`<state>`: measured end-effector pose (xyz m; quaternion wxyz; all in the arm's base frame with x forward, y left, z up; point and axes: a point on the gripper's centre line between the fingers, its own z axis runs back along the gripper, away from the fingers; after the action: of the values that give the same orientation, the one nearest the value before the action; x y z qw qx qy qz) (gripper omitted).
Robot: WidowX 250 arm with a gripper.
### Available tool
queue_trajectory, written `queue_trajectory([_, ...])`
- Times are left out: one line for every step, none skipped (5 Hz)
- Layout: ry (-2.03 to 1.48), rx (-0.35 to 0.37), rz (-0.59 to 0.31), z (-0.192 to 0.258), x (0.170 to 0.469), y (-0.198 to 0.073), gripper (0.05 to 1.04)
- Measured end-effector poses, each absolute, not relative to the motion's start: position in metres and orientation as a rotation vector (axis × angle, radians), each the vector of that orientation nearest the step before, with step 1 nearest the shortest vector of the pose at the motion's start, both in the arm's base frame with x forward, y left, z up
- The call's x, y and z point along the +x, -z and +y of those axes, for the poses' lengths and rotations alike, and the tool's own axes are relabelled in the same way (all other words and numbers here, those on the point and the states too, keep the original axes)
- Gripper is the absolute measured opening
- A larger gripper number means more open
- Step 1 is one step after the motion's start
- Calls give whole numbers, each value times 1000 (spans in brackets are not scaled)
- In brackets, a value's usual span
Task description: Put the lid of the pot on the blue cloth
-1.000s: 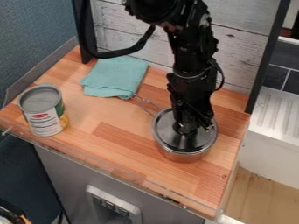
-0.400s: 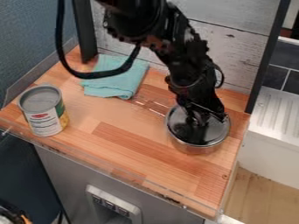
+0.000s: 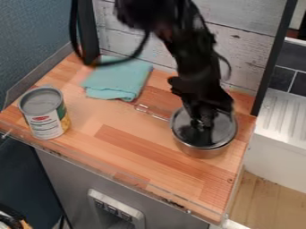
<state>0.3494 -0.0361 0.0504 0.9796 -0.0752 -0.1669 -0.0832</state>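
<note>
We see the pincer (image 3: pixel 202 124) pointing down over the middle of the lid (image 3: pixel 224 129), beside its small knob; we cannot tell whether it is clenched on the knob or released. The lid lies on the metal pot (image 3: pixel 202 152), which stands on the right-hand part of the wooden table (image 3: pixel 122 150). From the pot, a thin wire handle (image 3: pixel 149 111) runs toward the upper left and ends near the lower corner of the blue cloth (image 3: pixel 118 81). We find the cloth folded, lying flat toward the back of the table, apart from the pot and the lid.

The black arm (image 3: pixel 194 53) slants down from the top edge, and its looping cable (image 3: pixel 138 51) crosses our view of the cloth's upper part. At the left of the table we see an upright can (image 3: pixel 46 118) with a label, and behind the table, whitewashed boards (image 3: pixel 246 49).
</note>
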Motion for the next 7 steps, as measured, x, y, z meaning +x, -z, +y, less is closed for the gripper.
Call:
queue_trajectory([133,-164,-353,26,393,-100,284])
queue_trajectory([122,-171,-363,71,404,-151,284])
queue_trajectory([35,-124,-335,120,409,-188,284])
queue_trajectory([-30,-93,-277,142,408,-201,284])
queue_trajectory([-20,-69,-198,148,397,-174,284])
queue_trajectory([33,-41,-102,146,375,-144,284])
queue_trajectory([56,12,-75,142,358,-135,284])
